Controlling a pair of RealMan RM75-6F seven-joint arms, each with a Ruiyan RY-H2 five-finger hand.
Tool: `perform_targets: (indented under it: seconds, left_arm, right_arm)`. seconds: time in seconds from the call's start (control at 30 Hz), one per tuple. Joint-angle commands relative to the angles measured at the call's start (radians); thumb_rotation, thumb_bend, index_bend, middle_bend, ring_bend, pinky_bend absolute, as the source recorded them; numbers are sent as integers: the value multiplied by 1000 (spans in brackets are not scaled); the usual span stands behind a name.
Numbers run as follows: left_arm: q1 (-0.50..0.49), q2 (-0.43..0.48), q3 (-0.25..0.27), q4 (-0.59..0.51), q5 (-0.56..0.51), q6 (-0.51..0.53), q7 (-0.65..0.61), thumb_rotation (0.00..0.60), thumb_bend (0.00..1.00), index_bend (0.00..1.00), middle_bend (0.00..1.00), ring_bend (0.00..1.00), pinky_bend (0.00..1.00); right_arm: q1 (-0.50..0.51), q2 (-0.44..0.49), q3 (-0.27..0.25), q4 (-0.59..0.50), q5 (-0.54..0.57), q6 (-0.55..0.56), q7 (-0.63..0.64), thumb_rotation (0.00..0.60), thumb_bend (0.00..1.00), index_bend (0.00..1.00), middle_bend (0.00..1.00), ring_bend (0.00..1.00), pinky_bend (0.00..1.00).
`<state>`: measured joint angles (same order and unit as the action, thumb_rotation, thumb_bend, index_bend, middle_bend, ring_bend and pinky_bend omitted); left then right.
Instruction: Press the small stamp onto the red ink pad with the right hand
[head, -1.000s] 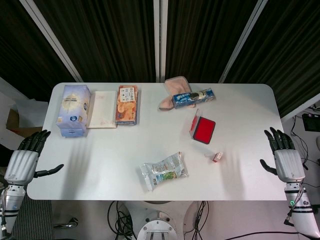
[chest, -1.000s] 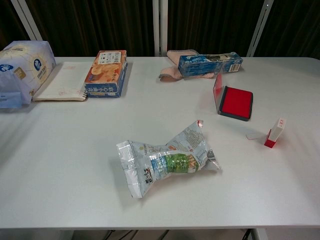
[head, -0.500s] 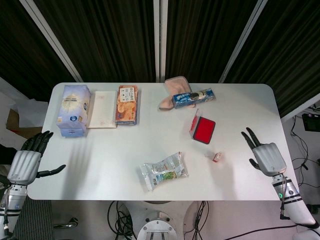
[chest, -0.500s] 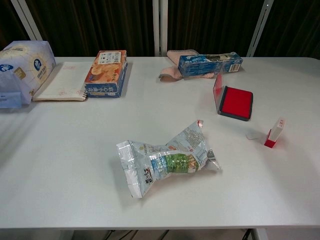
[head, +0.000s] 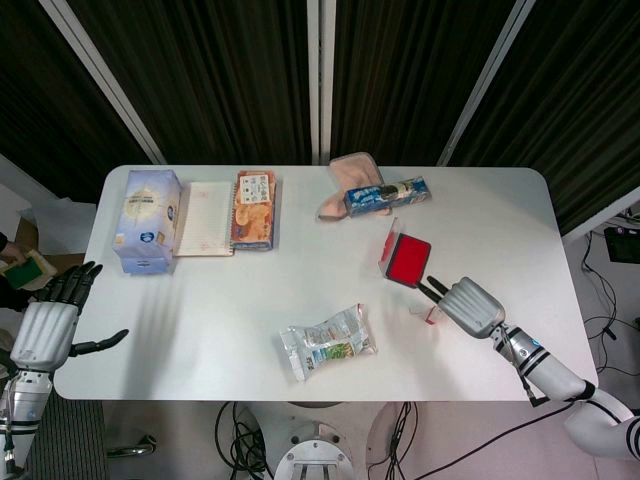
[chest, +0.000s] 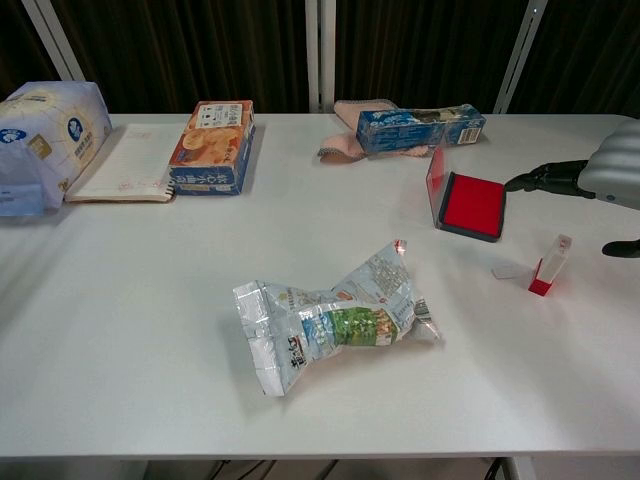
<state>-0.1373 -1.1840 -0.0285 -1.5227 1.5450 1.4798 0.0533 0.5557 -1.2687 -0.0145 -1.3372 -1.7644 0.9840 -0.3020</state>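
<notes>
The robot's left hand (head: 45, 325) sits off the table's left edge, at about eight o'clock, with its fingers spread and nothing in it. On the white table (head: 220, 300) a light blue soft tissue pack (head: 147, 220) lies at ten o'clock. Next to it are a white lined notebook (head: 205, 218) and an orange cracker box (head: 255, 208). A crinkly silver snack bag (head: 327, 343) lies near six o'clock. The red ink pad in its open black case (head: 408, 260) is at about two o'clock. The small red and white stamp (chest: 549, 265) stands just below the pad, near a little white cap (chest: 505, 270). The right hand (head: 466, 304) hangs above the stamp with fingers apart, holding nothing.
</notes>
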Motion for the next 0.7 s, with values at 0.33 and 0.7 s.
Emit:
perform_targets:
  seconds: [0.33,0.7]
  left_arm:
    - [-10,0,-3,-6,-4,-16,12,110,0,0,65,77,170]
    - [-9,1,-1,-10,-8,-18,20,113,0,0,65,77,170]
  right_arm:
    - [25,-125,-59,225,-54,93,265,600,153,329,339,723,978]
    - [39,-177,-89,321,-77,153,368,600,167,400,371,723,978]
